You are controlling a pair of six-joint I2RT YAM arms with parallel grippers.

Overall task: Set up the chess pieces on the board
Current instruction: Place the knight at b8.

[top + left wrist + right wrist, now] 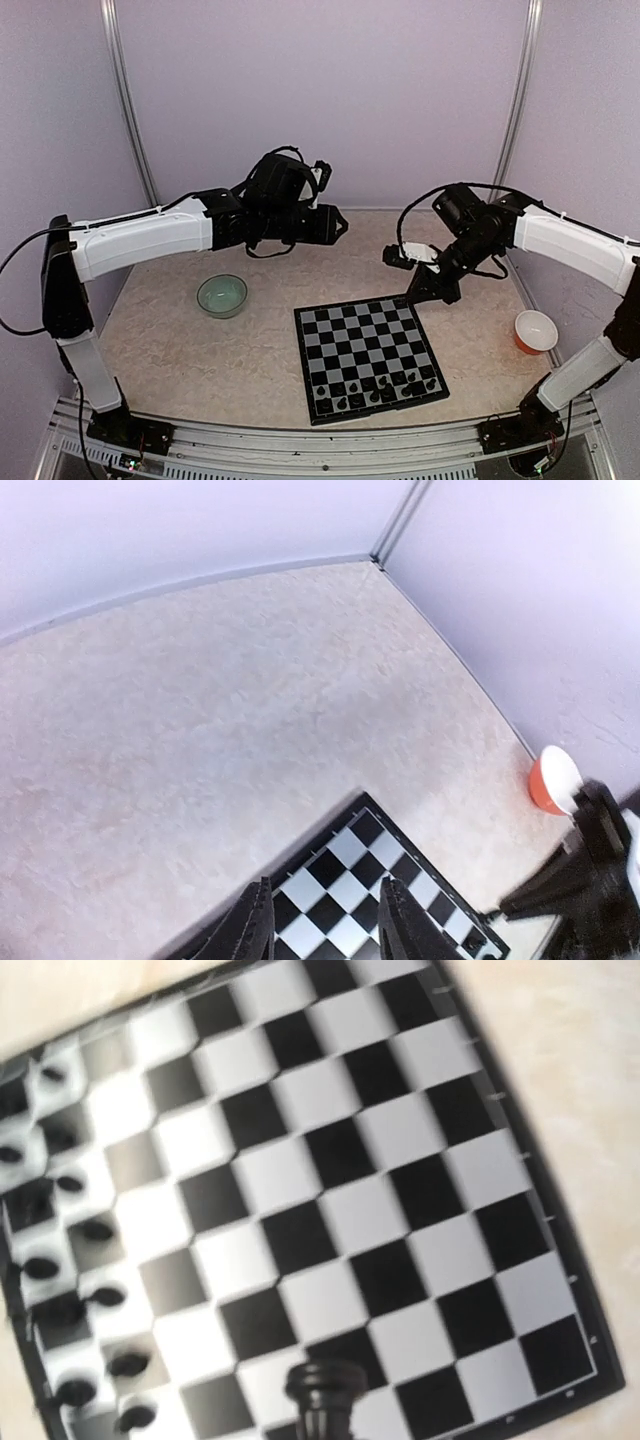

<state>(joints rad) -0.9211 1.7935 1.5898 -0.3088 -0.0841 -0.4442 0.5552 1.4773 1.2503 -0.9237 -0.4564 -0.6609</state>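
The board (368, 352) lies on the table in front of the arms, with several black chess pieces (372, 396) standing in its two near rows. My right gripper (415, 296) hangs well above the board's far right corner, shut on one black chess piece (325, 1392). That piece pokes up at the bottom of the right wrist view, above the board (330, 1190). More pieces (105, 1297) line that view's left side. My left gripper (338, 222) is held high behind the board. Its fingers (250, 925) stand open with nothing between them, above the board's corner (350, 875).
A pale green bowl (222, 295) sits left of the board. An orange bowl (536, 331) sits to its right, seen also as the orange bowl (553, 780) near the wall. The right arm (590, 880) shows at the left wrist view's lower right.
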